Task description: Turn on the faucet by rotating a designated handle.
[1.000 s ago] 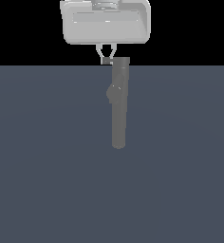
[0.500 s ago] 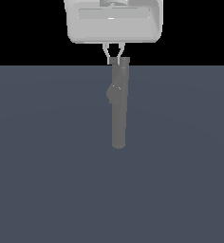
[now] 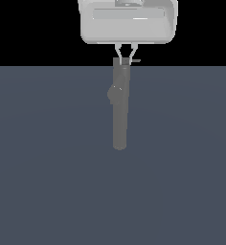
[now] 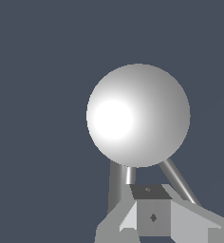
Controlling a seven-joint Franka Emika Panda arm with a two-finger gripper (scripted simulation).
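Observation:
In the exterior view the faucet [image 3: 119, 119] is a long grey column with a rounded bulge [image 3: 113, 94] on the exterior view's left. The handle [image 3: 136, 61] is a thin pale rod jutting from the column's far end toward the exterior view's right. My pale boxy gripper [image 3: 125, 58] hangs over that end, its fingertips drawn close together beside the handle's root with nothing between them. In the wrist view the fingertips [image 4: 152, 211] meet below a large pale ball [image 4: 137, 115]. A thin slanted rod [image 4: 178, 182] runs beside them.
A flat grey-blue floor [image 3: 48, 182] spreads around the faucet. Behind it the background is black. Nothing else stands in view.
My gripper has moved steadily toward the exterior view's right, and now sits over the column's end. The handle rod now shows to the right of the fingertips. The faucet column has not moved.

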